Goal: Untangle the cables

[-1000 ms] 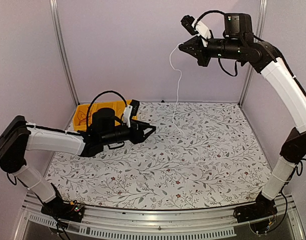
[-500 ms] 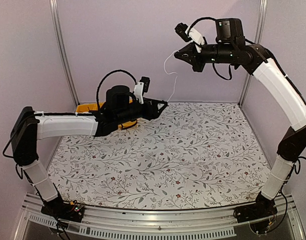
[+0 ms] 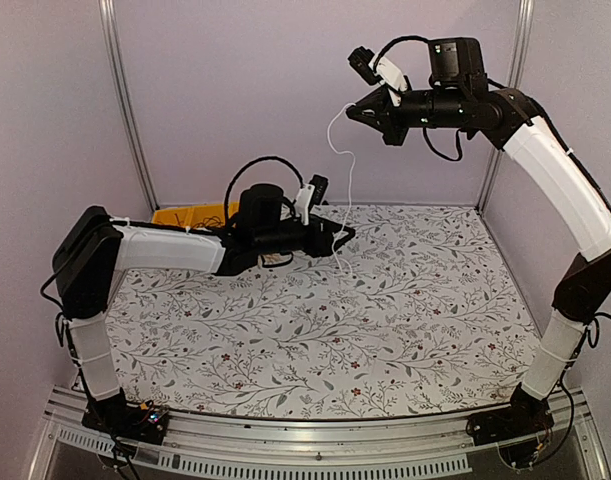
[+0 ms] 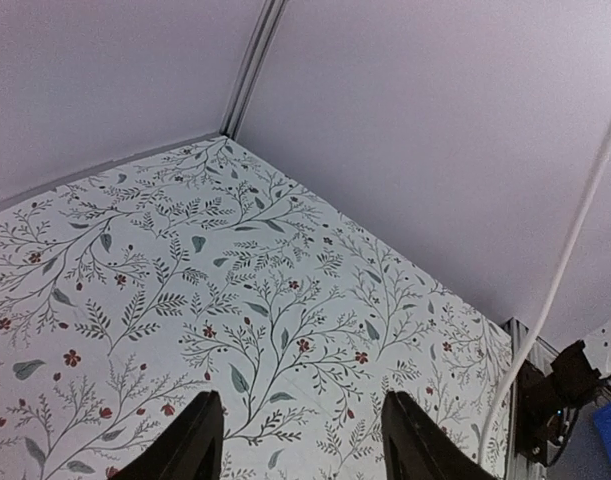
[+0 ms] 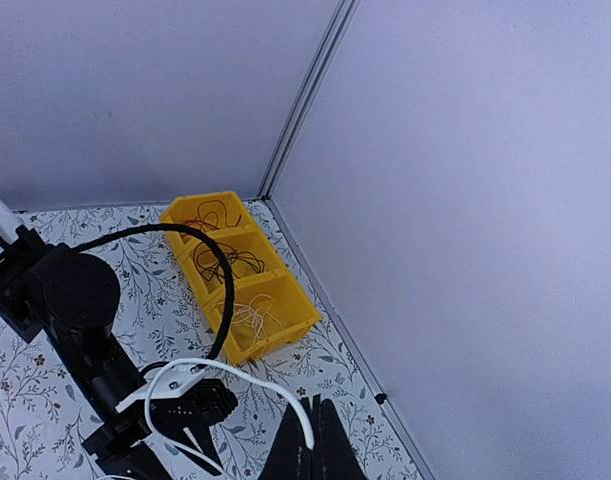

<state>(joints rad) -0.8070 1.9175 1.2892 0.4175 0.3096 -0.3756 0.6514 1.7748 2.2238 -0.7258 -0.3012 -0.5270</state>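
Across the flower-printed worktop, I place everything from the yellow three-compartment plastic bin in the far left corner. My right arm stands tall, far to the right of the bin and well above it. My left arm stretches out low, past the bin's near side. The bin holds small coils of thin wire, reddish-dark, black and pale, one sort per compartment as far as I can tell. My right hand is clamped on one long, thin, pale cable. The cable drops from it in a loose wavy line to about the worktop, well to the right of the bin. My left hand has its fingers spread with nothing between them. In its wrist view the cable runs past just outside one fingertip, not inside the gap.

I judge the cable to be very light, limp and smooth. It will likely sway, slip through a soft pinch and curl back on itself. The best hold looks to be low on the hanging stretch, pinched squarely across.

A second ago my left hand sat low, close beside the bin, and half a second ago it was raised. Now it is further from the bin and lower, next to the strand. My right hand has barely shifted in the last half second.
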